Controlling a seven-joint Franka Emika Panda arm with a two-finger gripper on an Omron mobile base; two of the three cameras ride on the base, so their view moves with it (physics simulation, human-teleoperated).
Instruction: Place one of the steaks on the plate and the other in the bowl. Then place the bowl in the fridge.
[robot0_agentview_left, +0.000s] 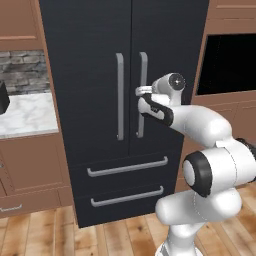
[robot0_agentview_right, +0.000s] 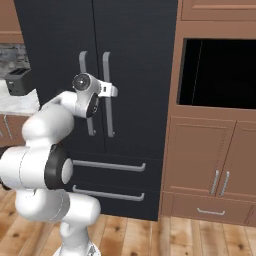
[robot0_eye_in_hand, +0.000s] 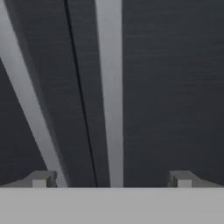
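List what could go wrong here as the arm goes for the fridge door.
1. The open gripper faces two close-set handles; the right door handle sits between the fingertips, but the left door handle runs just beside one fingertip, so a small sideways slip could snag it.
2. The fridge doors are both shut, and the arm's elbow is folded close in front, so a swinging door may hit it.
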